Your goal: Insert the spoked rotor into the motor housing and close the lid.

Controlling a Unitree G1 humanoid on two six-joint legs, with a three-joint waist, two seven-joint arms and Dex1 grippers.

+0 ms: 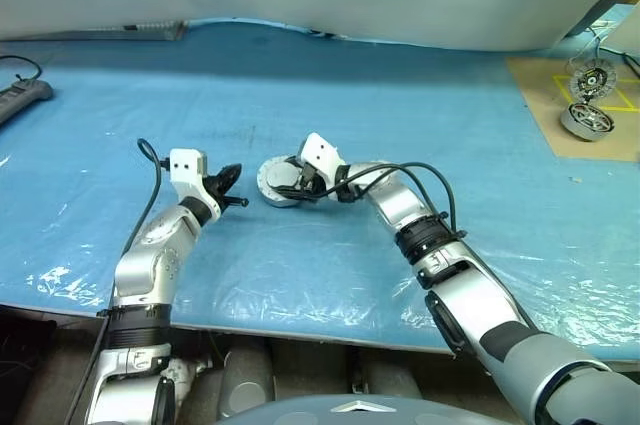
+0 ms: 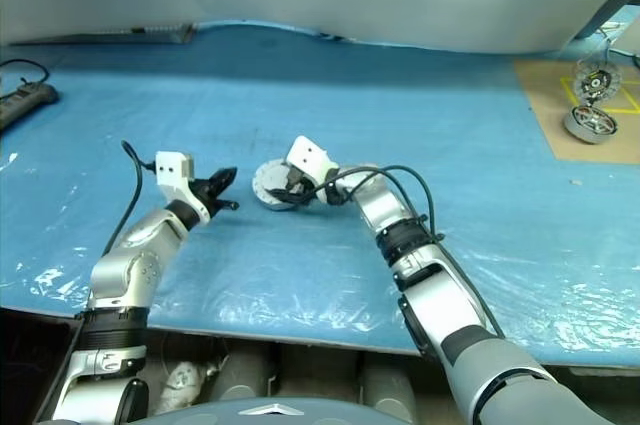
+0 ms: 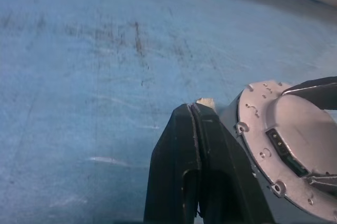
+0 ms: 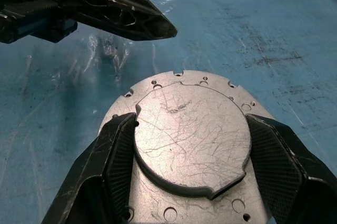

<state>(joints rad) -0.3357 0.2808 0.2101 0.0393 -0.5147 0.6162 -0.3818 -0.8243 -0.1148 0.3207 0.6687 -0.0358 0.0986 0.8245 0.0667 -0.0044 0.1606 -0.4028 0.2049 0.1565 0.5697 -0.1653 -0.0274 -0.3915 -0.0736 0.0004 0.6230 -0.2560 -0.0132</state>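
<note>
The housing [image 1: 281, 181] sits near the middle of the bench [image 1: 400, 95], which is covered in blue sheeting, well back from the front edge. Its round flat grey face is turned up and towards the robot, so the lid [image 4: 192, 139] looks shut over it. A spoked, rotor-like part can be seen on the tan board at the far right, and whether a rotor already sits inside cannot be told.

The right gripper [image 1: 300, 185] grasps the housing: in the right wrist view its two black fingers [image 4: 113, 155] press the raised round centre of the face from opposite sides.

The left gripper [image 1: 232, 188] is clenched on nothing, its fingers pressed together, just beside the housing on the side towards the bench's left edge and apart from it. It points almost level at the rim.

The housing has no long axis to speak of, being a squat round case. The right arm already has it, so any remaining push on the lid would likely fall to the left, which needs only a short move rightward.
</note>
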